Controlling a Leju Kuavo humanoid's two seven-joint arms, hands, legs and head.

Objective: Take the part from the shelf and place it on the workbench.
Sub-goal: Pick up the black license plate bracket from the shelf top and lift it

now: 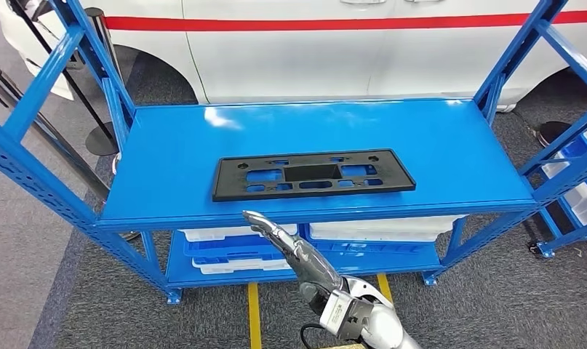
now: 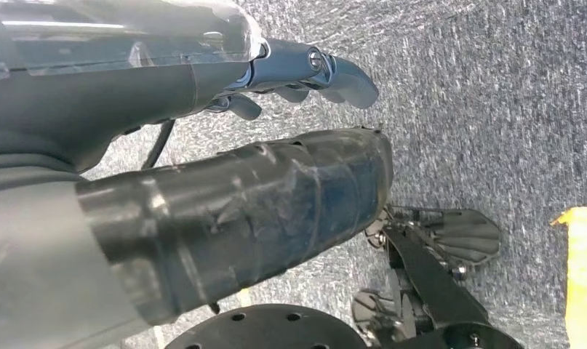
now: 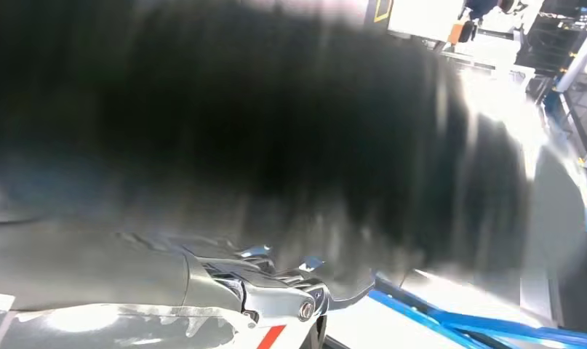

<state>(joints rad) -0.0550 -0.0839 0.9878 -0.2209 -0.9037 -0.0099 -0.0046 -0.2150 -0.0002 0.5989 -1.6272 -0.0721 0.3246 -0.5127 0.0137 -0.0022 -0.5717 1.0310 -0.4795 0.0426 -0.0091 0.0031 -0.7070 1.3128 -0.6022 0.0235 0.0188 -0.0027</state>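
Right hand (image 3: 290, 291) mostly blurred, its fingers' lie unclear in wrist view.

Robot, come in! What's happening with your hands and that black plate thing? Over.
Right robot hand raised at the shelf edge, holding nothing. Left robot hand hanging over the floor. Black plate flat on the blue shelf, untouched. Nothing between hand and plate.

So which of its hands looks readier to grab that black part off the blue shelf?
The right hand: it reaches up close before the black part. The left hand hangs over the floor.
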